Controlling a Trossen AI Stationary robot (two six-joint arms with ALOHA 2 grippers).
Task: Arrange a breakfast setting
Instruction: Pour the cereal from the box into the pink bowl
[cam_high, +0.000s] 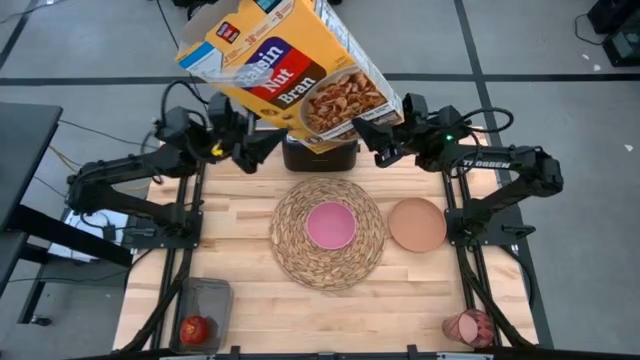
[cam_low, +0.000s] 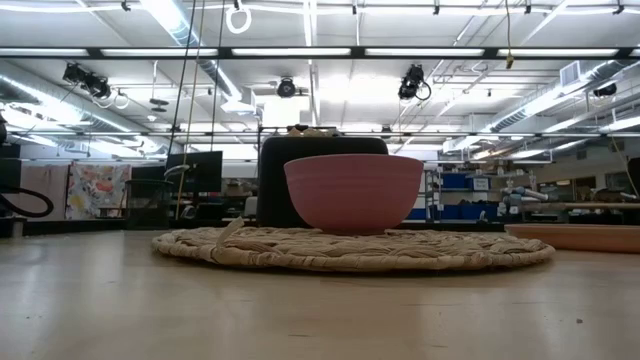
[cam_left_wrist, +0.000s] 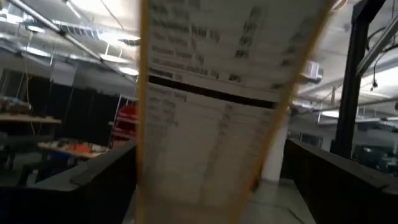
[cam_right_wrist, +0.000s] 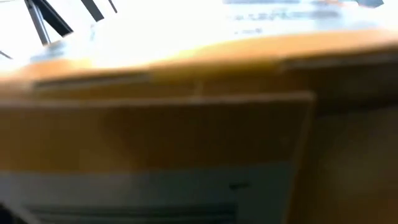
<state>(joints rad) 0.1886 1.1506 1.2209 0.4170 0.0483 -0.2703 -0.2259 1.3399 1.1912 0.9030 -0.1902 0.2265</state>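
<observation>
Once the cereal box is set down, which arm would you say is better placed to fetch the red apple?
Left, probably. The red apple lies in a dark bin on the left arm's side; the right arm would have to cross the placemat.

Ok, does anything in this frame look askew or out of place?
Yes: the yellow cereal box hangs tilted in the air between the left gripper and right gripper, above the black toaster. The translucent pink tumbler lies on its side at the table's corner.
</observation>
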